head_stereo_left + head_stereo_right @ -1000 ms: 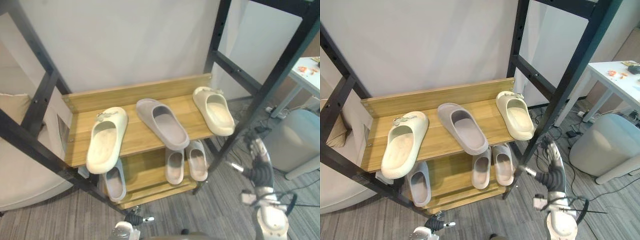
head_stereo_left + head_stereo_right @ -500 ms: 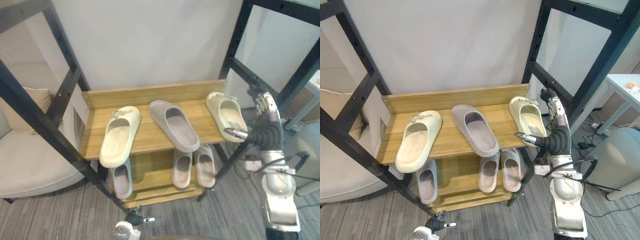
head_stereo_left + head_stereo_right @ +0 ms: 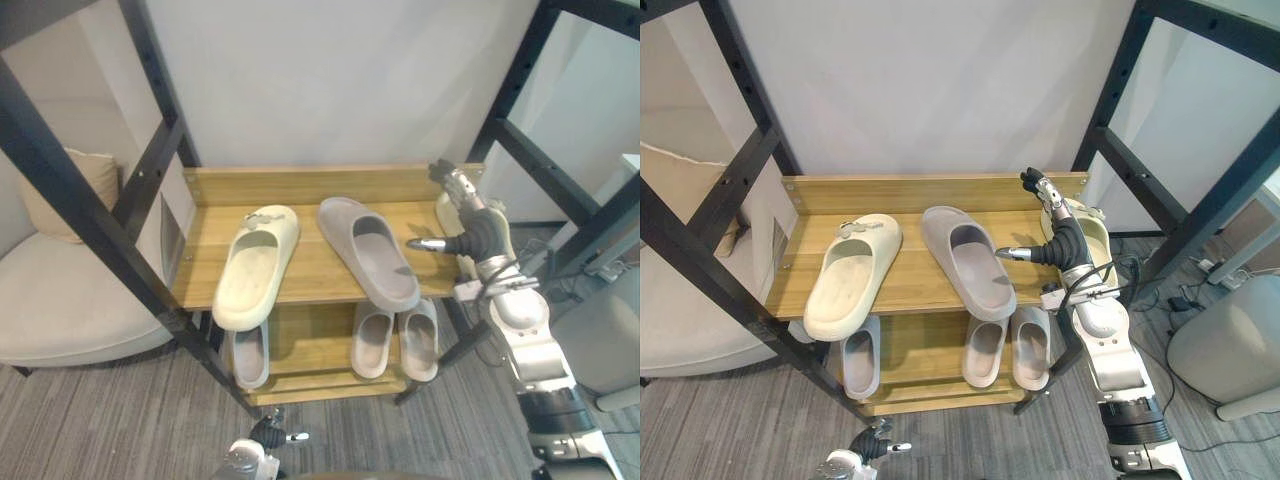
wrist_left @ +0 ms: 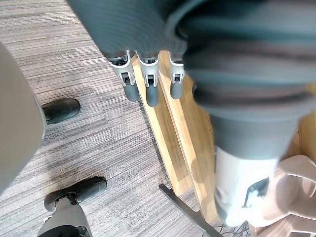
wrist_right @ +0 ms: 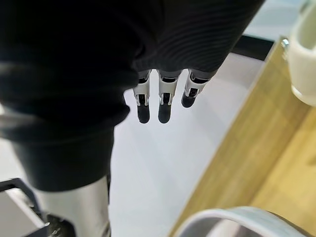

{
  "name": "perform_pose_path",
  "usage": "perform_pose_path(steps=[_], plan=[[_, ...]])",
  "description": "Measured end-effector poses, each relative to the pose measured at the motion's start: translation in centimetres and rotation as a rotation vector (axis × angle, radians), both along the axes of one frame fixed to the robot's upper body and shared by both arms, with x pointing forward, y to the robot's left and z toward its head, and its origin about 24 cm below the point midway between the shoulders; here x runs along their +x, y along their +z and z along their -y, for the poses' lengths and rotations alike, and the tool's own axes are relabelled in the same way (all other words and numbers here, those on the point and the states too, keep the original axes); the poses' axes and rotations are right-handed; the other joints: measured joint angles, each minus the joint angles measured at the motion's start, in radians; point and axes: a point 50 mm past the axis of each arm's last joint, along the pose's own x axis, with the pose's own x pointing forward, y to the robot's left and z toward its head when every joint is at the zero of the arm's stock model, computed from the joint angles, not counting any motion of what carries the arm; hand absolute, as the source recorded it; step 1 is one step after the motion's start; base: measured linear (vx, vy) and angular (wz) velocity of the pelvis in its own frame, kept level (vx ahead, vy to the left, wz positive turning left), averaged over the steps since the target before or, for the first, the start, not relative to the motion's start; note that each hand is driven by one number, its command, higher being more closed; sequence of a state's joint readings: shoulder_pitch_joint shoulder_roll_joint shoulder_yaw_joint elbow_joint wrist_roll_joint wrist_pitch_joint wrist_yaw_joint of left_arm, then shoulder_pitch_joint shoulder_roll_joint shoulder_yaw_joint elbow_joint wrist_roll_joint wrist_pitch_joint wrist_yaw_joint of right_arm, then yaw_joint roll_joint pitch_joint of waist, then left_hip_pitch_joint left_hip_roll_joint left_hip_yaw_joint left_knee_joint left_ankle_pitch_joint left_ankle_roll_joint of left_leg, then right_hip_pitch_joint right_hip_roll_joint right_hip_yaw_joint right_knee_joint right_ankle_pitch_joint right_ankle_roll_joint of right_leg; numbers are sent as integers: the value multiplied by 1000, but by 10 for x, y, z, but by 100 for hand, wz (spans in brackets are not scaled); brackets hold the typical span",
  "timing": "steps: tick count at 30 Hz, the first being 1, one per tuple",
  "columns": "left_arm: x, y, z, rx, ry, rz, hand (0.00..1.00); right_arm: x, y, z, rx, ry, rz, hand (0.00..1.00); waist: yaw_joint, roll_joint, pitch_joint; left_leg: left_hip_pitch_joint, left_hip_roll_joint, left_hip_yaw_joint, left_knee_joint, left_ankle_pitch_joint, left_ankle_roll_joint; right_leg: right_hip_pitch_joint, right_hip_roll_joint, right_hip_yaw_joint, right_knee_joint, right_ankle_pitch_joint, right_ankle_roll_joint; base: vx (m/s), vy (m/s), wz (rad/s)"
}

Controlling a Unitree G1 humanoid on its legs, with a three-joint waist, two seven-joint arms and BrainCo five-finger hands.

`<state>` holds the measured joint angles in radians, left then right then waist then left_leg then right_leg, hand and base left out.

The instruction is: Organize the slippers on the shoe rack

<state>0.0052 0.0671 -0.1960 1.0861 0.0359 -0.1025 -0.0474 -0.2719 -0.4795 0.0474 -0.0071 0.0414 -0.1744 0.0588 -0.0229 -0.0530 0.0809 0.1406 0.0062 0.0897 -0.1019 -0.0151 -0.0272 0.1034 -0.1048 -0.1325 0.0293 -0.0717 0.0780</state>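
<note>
Now: early in the tidy-up, by my read; no slipper is in either hand.
Right hand (image 3: 1058,236): released, fingers straight, thumb out to the side, holding nothing. It hovers over the top shelf (image 3: 908,272) between the grey slipper (image 3: 968,262) and the right cream slipper (image 3: 1095,236).
Left hand (image 4: 147,81): hangs low by the rack's foot, fingers relaxed and straight, holding nothing.
Shoe rack (image 3: 930,190): wooden, two shelves, standing inside a black metal frame (image 3: 740,175).
Top shelf: left cream slipper (image 3: 850,275), then the grey slipper in the middle, then the right cream slipper partly behind the right hand. All three lie sole down. The left cream one and the grey one sit skewed, with their front ends over the shelf's front edge.
Lower shelf: one grey slipper at the left (image 3: 860,355), well apart from two grey slippers side by side (image 3: 983,352) and (image 3: 1030,348).
Done: only the lower two look paired up.
Left: the cream pair is split by the grey one. The top grey likely belongs with the lone grey below. Skewed ones want straightening.
Count, cream slippers: two.
Count, grey slippers: four, one up top and three below.
Count, slippers in all: six.
Count, hands: two.
Nearby: a pale armchair (image 3: 60,310) beside the rack.
</note>
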Motion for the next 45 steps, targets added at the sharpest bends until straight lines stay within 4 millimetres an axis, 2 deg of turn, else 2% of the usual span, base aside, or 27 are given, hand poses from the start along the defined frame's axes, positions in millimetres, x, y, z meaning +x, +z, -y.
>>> perform_pose_path(steps=[14,21,32,33,40,45], plan=[[2,1,2,-2,-24,12,0,22,-21,2,-55,0,-151,0,9,-7,3,-15,-1,-17,0,5,-1,-4,0,-17,-4,1,-1,-9,-17,3],[3,2,3,-4,-34,14,0,31,-34,-5,-136,19,-223,0,12,-10,4,-20,-1,-16,-1,8,-2,-4,1,-17,-17,6,-7,0,0,0],[9,4,4,-27,-23,29,0,57,-22,-14,-179,25,-245,0,26,-14,25,-34,-1,-19,-1,14,-3,-14,2,-21,-20,10,-9,-2,-2,0],[9,4,4,-29,-21,31,0,58,-21,-15,-180,28,-244,100,28,-15,27,-34,-1,-20,-1,14,-3,-14,2,-22,-20,10,-9,0,0,0],[14,6,4,-32,-19,43,0,70,-8,-20,-205,40,-231,100,29,-19,53,-34,0,-18,-4,18,-3,-14,2,-21,-21,14,-11,-20,-13,0],[14,6,4,-30,-26,43,0,72,-4,-22,-201,49,-221,100,30,-20,53,-35,0,-17,-7,18,-3,-13,3,-20,-26,14,-11,-7,-5,0]])
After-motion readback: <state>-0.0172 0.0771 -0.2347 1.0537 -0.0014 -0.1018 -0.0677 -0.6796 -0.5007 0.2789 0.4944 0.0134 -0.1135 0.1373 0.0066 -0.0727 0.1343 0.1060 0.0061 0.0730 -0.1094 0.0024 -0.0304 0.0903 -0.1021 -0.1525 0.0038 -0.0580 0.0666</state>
